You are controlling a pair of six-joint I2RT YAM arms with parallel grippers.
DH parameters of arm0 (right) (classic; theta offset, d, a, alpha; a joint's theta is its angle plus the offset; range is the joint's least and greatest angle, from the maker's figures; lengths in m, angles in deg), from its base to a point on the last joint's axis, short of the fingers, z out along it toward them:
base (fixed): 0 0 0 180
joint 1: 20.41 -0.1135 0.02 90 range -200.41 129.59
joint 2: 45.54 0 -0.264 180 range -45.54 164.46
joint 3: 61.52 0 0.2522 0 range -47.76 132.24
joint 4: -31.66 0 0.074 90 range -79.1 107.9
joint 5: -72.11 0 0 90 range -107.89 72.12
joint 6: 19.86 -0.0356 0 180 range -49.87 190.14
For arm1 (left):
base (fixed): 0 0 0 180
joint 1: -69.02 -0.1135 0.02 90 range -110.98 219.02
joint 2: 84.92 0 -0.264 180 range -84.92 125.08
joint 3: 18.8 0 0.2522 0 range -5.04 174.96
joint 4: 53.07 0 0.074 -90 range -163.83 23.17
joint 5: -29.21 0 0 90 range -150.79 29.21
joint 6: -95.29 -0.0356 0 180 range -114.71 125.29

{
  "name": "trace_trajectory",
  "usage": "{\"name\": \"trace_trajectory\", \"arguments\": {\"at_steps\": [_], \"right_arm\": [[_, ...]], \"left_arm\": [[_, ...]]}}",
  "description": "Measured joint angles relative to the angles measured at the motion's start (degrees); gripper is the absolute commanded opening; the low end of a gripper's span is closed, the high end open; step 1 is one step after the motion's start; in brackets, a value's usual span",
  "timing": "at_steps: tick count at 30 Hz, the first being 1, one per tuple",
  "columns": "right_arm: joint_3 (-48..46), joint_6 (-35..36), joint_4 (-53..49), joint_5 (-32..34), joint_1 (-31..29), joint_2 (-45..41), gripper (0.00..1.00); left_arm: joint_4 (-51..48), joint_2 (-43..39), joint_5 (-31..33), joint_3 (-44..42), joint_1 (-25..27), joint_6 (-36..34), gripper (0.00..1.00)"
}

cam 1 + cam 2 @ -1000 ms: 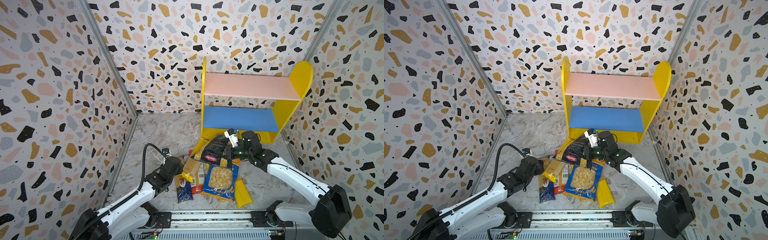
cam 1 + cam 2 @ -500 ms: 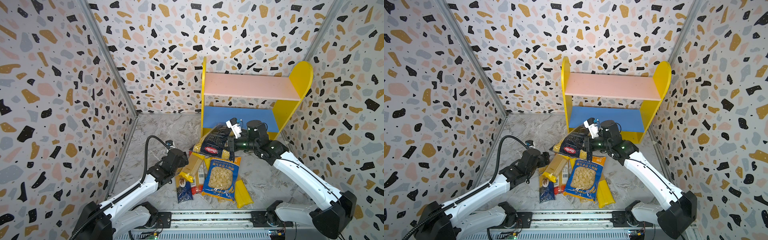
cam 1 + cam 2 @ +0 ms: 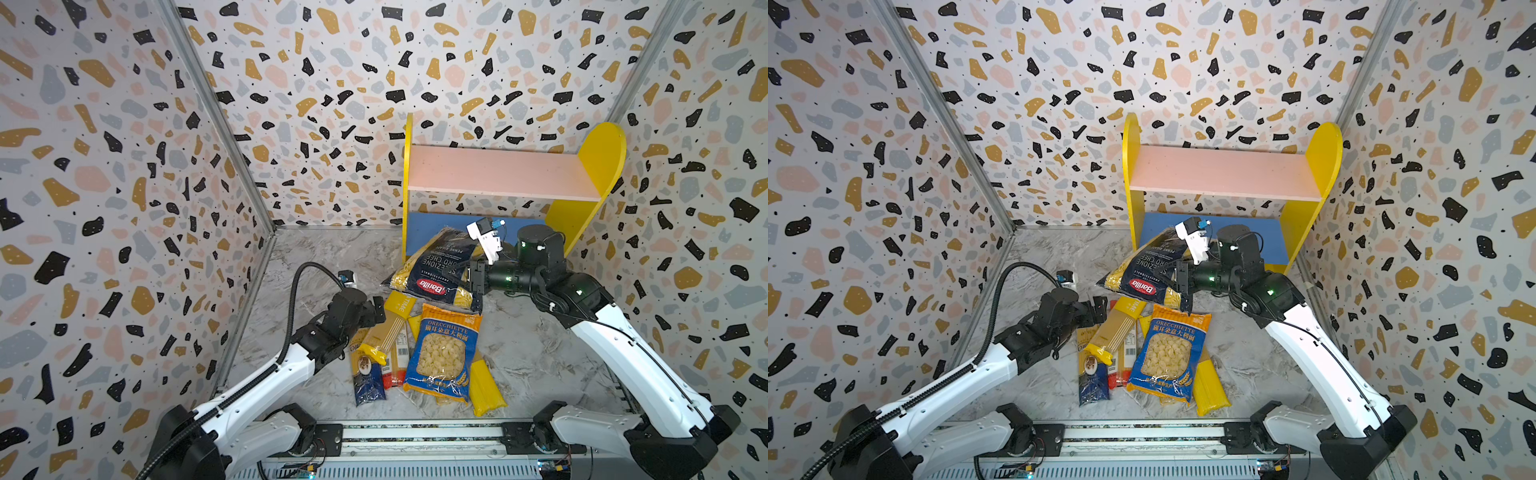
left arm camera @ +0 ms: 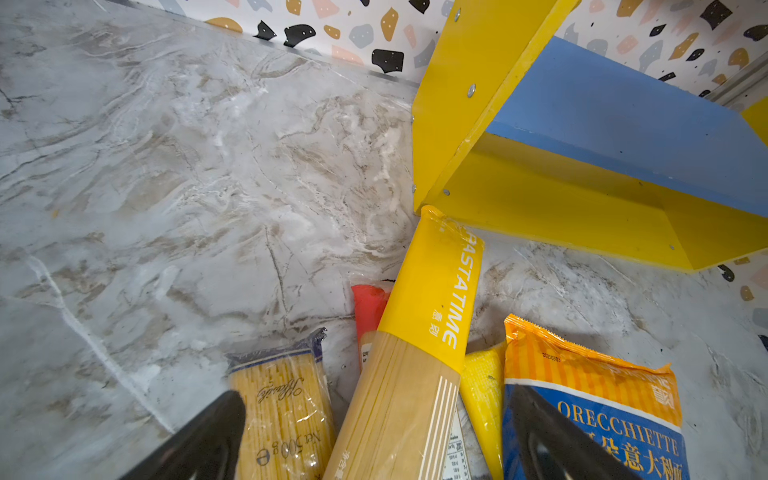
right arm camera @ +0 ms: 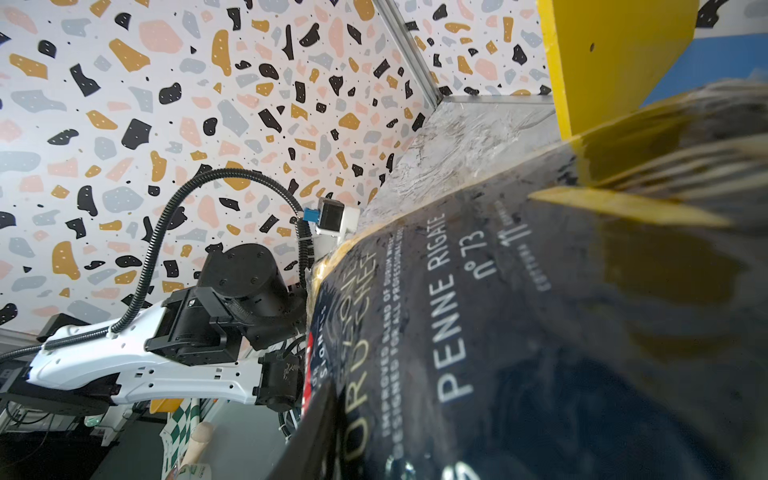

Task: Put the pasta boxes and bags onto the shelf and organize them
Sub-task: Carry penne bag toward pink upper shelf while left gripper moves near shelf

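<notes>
**0 packs shelved, 1 in the air**

Nothing lies on the shelf (image 3: 598, 166) yet: its pink upper board (image 3: 498, 170) and blue lower board (image 3: 1266, 239) are both bare. The right claw (image 3: 473, 277) is pinching the navy Barilla penne bag (image 3: 436, 266) by one edge. The bag hangs tilted, clear of the desk (image 3: 324, 266), in front of the shelf's left side and near the blue board. I judge the 1st placement under way and nearly the whole job left.

The left claw (image 3: 379, 309) is spread wide and holds nothing, poised just over the pile on the desk. There the orecchiette bag (image 3: 444, 353) lies flat on top. The Pastatime spaghetti pack (image 4: 432, 291) is beside it, its yellow end looking to reach the shelf's base corner in the left wrist view. The slim red pack (image 4: 368, 303) lies half under that one, and the blue-ended pack (image 3: 368, 374) sits at the pile's left.

Hard to tell: a yellow pack (image 3: 486, 382) sticks out from under the orecchiette bag, and I cannot say whether 1 or 2 lie beneath it. The penne bag almost fills the right wrist view, so the pinch itself is hidden there, and whether the bag touches the shelf is unclear
</notes>
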Motion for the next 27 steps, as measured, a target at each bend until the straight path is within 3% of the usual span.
{"name": "trace_trajectory", "arguments": {"at_steps": [15,19,27], "right_arm": [[13.6,4.2,-6.3,2.2,0.0,-0.6,0.25],[22.3,5.9,-12.2,3.4,0.0,3.9,0.25],[33.8,9.4,-12.4,4.6,1.5,11.6,0.25]], "left_arm": [[1.5,7.1,-8.7,12.0,1.8,-0.4,1.0],[-1.0,12.6,-9.6,20.3,4.3,-0.7,1.0],[-1.1,16.7,-10.9,30.9,6.1,-1.6,1.0]]}}
